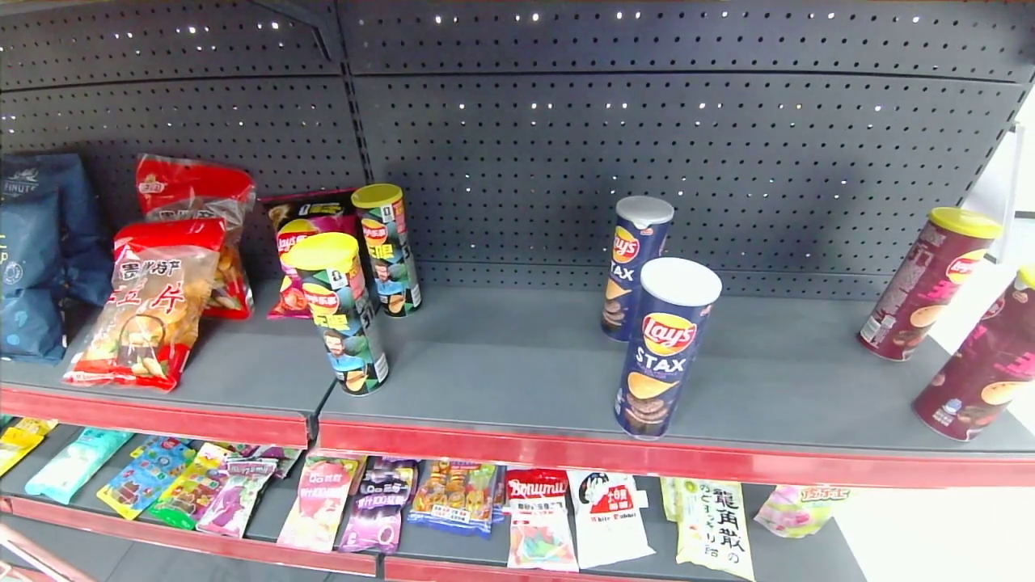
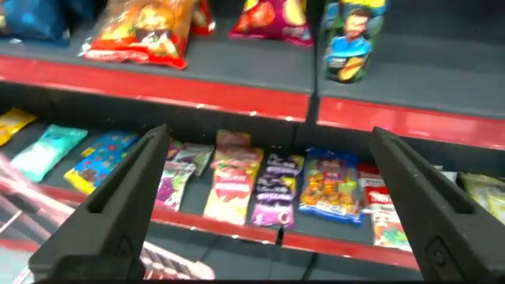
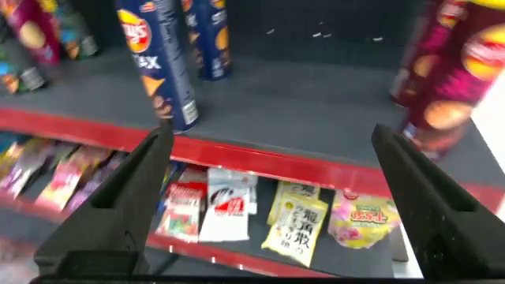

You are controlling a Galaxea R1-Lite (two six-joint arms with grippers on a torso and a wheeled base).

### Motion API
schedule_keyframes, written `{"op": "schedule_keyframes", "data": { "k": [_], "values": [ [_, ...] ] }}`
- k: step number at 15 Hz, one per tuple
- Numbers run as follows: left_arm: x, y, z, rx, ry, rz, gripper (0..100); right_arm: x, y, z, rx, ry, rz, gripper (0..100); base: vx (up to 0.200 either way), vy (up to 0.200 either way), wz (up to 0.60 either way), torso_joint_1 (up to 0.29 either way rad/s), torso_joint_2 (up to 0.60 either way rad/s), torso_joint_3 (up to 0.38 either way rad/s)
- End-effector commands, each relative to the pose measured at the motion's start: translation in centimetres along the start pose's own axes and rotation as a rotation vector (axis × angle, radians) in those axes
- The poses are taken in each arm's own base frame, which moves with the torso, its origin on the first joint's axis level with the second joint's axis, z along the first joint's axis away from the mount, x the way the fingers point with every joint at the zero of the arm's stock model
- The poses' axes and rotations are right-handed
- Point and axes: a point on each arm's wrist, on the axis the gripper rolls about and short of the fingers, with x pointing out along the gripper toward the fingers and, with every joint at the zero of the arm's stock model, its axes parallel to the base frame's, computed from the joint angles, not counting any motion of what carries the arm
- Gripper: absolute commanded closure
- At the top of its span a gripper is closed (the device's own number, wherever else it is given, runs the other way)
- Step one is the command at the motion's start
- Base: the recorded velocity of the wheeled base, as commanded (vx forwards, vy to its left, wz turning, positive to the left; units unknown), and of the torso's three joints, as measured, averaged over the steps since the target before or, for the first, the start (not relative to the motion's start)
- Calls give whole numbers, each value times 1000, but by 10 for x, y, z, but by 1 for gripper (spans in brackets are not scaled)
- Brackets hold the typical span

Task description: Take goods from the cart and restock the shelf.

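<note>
Left tool and right tool gape; blue cans stand on shelf.

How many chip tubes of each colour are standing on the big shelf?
Blue tubes: 2
Dark red tubes: 2
Multicoloured tubes: 2
Total: 6

pale floor — (lower right)
</note>
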Motion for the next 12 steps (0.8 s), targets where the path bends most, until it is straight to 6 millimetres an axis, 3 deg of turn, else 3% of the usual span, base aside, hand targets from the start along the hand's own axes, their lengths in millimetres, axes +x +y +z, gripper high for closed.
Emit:
{"op": "schedule_keyframes", "data": {
  "k": [1,3,6,9,12],
  "values": [
    [1,0,-2,-7,14,8,0,81,0,22,-45,323,216,0,0,0,0,0,0,0],
    [1,1,-2,-19,13,30,0,97,8,9,-58,433,293,0,0,0,0,0,0,0],
    [1,1,-2,-16,12,36,0,130,16,-9,-86,617,263,0,0,0,0,0,0,0],
    [1,1,-2,-21,13,28,0,155,18,-17,-93,675,244,0,0,0,0,0,0,0],
    [1,0,-2,-21,15,22,0,194,22,-23,-79,691,180,0,0,0,0,0,0,0]
  ]
}}
